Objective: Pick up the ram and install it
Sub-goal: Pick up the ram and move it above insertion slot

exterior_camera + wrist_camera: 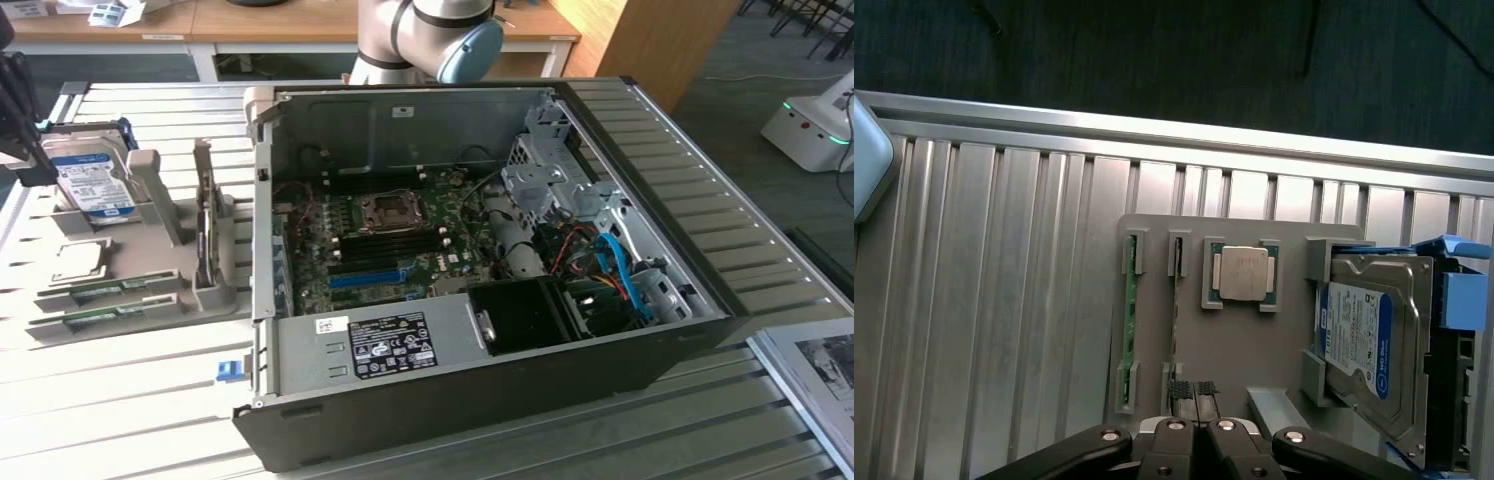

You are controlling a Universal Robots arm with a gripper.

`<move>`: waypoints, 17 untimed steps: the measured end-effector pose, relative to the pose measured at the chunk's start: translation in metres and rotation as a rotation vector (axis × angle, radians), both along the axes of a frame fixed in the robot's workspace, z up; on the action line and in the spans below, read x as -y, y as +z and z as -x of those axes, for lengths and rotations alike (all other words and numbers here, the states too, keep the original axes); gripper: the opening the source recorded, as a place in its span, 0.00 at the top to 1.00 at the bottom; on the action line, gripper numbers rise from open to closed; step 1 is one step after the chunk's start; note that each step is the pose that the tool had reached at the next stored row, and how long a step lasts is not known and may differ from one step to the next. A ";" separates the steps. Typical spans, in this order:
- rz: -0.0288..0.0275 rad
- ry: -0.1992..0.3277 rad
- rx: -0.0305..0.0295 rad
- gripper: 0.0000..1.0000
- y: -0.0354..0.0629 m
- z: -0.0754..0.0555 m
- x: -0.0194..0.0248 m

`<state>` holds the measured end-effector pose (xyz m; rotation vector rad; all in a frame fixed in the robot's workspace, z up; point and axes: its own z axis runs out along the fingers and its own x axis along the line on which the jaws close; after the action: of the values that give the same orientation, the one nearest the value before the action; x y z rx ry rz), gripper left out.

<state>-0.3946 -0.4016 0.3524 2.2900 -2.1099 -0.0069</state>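
exterior view: the ram (100, 318) is lying in the grey tray (34, 215), at nine o'clock from the open computer case (467, 400). wrist view: my pincer (1194, 398) is hanging over the tray, fingers pressed together, gripping nothing; the ram (1131, 320) is sitting near the processor (1242, 272).

The robot's arm (400, 30), a silver-grey metal tube with a pale blue joint cap (470, 45), rises at the far side of the scene, about midway across the exterior view. In the wrist view the black metal gripper (1194, 392) points down at the desk, its two fingers drawn together so that the dark ribbed pads (1180, 390) meet. Black linkage bars (1069, 452) with silver pivot pins splay out on both sides of the fingers.
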 end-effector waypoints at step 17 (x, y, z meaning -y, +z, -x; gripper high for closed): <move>0.0000 0.000 0.0000 0.76 0.0000 0.000 0.0007</move>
<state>-0.3946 -0.4023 0.3524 2.2900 -2.1099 -0.0069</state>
